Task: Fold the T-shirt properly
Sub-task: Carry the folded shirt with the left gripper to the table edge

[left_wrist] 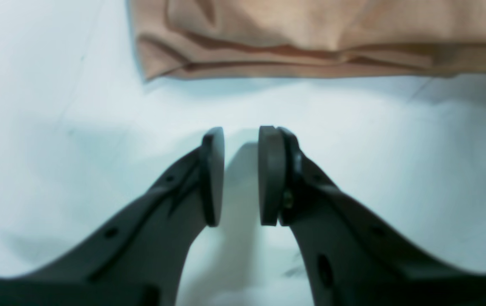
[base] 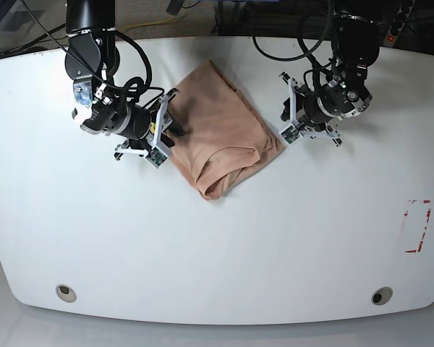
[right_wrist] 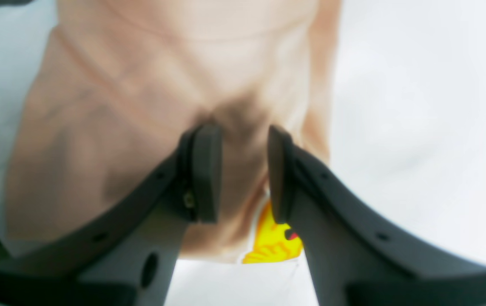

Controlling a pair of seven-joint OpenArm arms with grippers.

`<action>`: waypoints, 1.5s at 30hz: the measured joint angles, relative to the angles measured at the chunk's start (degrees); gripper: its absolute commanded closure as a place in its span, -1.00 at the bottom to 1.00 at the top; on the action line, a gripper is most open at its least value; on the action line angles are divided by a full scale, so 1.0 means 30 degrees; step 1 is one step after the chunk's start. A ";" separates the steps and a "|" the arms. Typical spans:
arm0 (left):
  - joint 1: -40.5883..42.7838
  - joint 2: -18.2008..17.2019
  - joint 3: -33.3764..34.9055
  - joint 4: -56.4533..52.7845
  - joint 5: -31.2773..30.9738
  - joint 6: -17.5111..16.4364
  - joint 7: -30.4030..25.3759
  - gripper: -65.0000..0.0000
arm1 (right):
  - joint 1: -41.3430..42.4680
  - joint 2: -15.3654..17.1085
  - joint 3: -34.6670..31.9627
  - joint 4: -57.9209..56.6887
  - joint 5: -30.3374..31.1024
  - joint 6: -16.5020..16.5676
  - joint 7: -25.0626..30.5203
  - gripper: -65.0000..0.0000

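Note:
The peach T-shirt lies folded into a compact bundle on the white table, at the upper middle of the base view. My right gripper is at the shirt's left edge. In the right wrist view, creases in the T-shirt run toward the right gripper, whose jaws are partly open and empty above the cloth. A yellow smiley patch peeks out beneath the right finger. My left gripper stands just off the shirt's right edge. In the left wrist view the left gripper is narrowly open and empty above bare table, short of the T-shirt.
The white table stretches wide in front of the shirt. A red-outlined rectangle is marked near its right edge. Two round holes sit near the front edge. Cables hang behind the back edge.

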State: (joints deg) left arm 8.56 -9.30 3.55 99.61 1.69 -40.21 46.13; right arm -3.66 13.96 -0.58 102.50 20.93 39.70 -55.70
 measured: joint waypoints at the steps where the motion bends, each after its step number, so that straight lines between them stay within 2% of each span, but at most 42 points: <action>1: -0.0102 -0.0109 -0.0226 0.0321 0.0022 0.0029 0.0182 0.62 | -0.0007 -0.0051 0.0160 0.0153 -0.0007 0.0000 -0.0226 0.44; 7: -0.0240 -0.0117 -0.0372 0.2659 -0.0146 0.0087 0.0000 0.62 | -0.0597 -0.0087 0.4058 0.0117 -0.0226 0.0058 -0.0663 0.44; 12: 0.0226 0.0073 -0.0299 0.3264 -0.0124 0.0015 0.0029 0.62 | -0.0386 0.0051 0.4452 -0.1916 -0.0240 -0.0015 -0.0532 0.44; 17: 0.0175 0.1319 -0.0750 0.3300 0.0000 0.0029 0.0197 0.61 | -0.0962 -0.0313 0.4007 -0.2565 -0.0051 -0.0015 -0.0204 0.44; 21: 0.0124 0.2404 -0.1100 0.3315 -0.0015 0.0342 0.0197 0.59 | -0.1705 -0.0546 0.1668 -0.2113 -0.0117 -0.0153 0.0036 0.45; 24: 0.0102 0.2725 -0.1100 0.3315 0.0007 0.1887 0.0189 0.41 | -0.2091 -0.1056 0.0073 -0.1472 -0.0124 -0.0102 -0.0153 0.45; 26: 0.0102 0.2878 -0.1100 0.3315 0.0022 0.2506 0.0189 0.17 | -0.2550 -0.1734 -0.0576 -0.1064 -0.0007 0.0000 -0.0146 0.45; 28: 0.0131 0.2994 -0.1100 0.3315 0.0007 0.3002 0.0197 0.00 | -0.2907 -0.2353 -0.1479 -0.0933 0.0022 0.0007 -0.0204 0.45; 33: 0.0168 0.3198 -0.1056 0.3308 -0.0007 0.3927 0.0182 -0.05 | -0.2834 -0.2871 -0.2973 -0.0641 -0.0124 0.0066 -0.0510 0.45; 38: 0.0168 0.3016 -0.1064 0.3308 0.0007 0.4284 0.0197 -0.06 | -0.2761 -0.3067 -0.2623 0.0335 -0.0087 0.0073 -0.0459 0.45; 45: 0.0102 0.3089 -0.1078 0.2499 -0.0073 0.4386 0.0022 -0.06 | -0.2790 -0.2113 -0.0532 0.0597 -0.0204 0.0058 -0.0532 0.45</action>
State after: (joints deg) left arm 8.86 -0.03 0.32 107.11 1.48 -27.05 46.19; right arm -12.03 7.62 -2.17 104.29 20.32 39.88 -57.30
